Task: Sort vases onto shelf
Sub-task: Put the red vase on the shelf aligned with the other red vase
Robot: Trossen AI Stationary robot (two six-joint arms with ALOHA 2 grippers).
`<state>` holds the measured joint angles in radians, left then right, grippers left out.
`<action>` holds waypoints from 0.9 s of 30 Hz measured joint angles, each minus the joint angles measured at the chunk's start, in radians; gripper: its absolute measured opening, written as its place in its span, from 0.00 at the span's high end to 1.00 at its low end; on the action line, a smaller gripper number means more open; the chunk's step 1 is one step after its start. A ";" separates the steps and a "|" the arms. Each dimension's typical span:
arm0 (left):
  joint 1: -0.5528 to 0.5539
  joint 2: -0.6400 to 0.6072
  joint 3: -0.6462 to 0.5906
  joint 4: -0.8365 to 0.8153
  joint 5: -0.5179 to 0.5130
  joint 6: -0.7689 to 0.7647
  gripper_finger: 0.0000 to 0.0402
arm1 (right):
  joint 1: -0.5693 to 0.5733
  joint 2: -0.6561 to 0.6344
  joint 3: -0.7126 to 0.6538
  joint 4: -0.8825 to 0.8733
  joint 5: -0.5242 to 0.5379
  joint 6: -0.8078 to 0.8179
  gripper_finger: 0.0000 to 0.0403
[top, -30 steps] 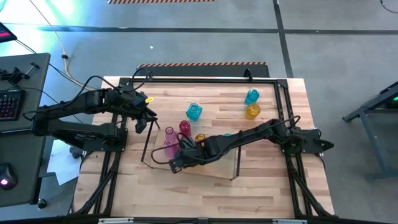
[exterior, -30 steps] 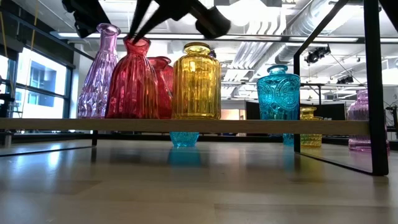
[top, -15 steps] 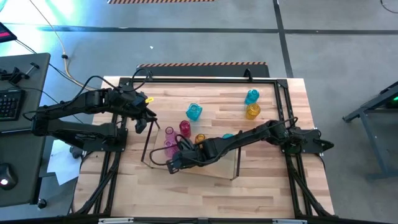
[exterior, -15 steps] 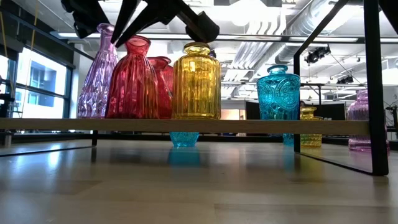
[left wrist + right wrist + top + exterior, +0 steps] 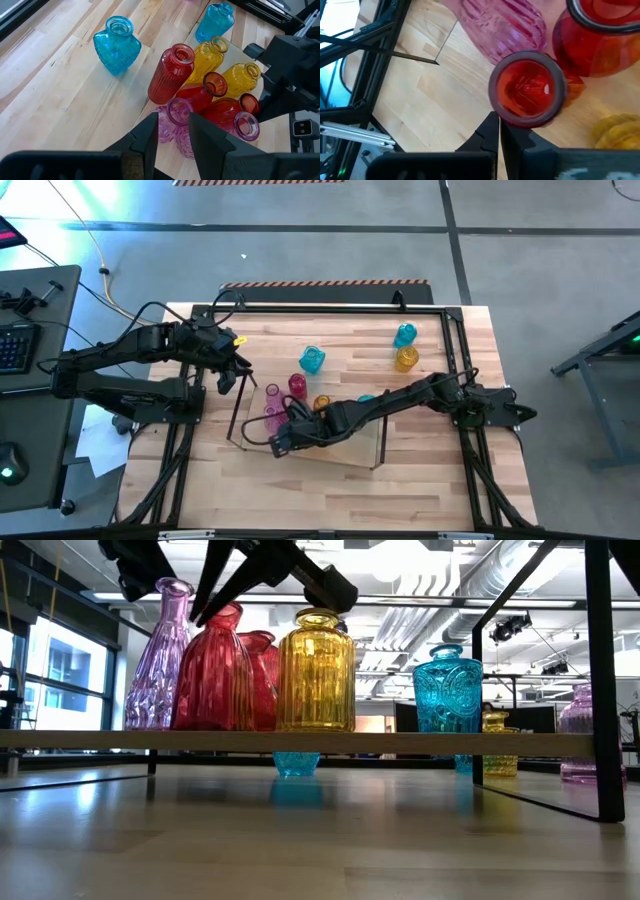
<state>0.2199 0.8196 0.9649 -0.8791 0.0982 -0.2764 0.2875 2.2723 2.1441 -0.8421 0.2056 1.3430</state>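
The shelf [image 5: 352,452], a low board with thin dark upright frames at its short ends, is seen at the centre of the high view, its long axis running from left to right across the wooden table [image 5: 420,490]. In the low view the board appears as a flat pale band across the middle of the frame.

A cluster of vases is gathered at the left end of the shelf, all upright with mouths pointing up. At the left of the low view a tall purple vase [image 5: 160,660] with a dimpled surface and a flared lip is seen. Beside it stands a ribbed red vase [image 5: 212,670], wide at the base and narrowing to its neck. A ribbed amber jar [image 5: 316,672] follows to the right, then a squat cyan bottle [image 5: 448,690] with embossed patterns. All are made of translucent glass.

Off the shelf, in the upper centre of the high view, a cyan vase [image 5: 312,360] stands on the bare wood. Further to the upper right, another cyan vase [image 5: 404,334] and an amber vase [image 5: 406,359] stand close together.

The right gripper [image 5: 279,444] is positioned over the left end of the shelf, its fingers pressed together with nothing between them, just beside the round rim of the red vase. The left gripper [image 5: 226,380] is held at the left edge of the table, its fingers narrowly parted and empty.
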 joint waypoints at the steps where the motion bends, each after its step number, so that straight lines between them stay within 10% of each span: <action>1: 0.000 0.000 0.000 0.000 0.000 0.000 0.75 | -0.001 0.000 0.000 -0.006 0.002 0.000 1.00; 27: 0.000 0.000 0.000 0.000 0.000 0.000 0.75 | -0.011 0.002 0.000 -0.057 -0.004 -0.005 1.00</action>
<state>0.2199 0.8196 0.9646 -0.8791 0.0982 -0.2768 0.2763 2.2738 2.1441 -0.8986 0.2019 1.3383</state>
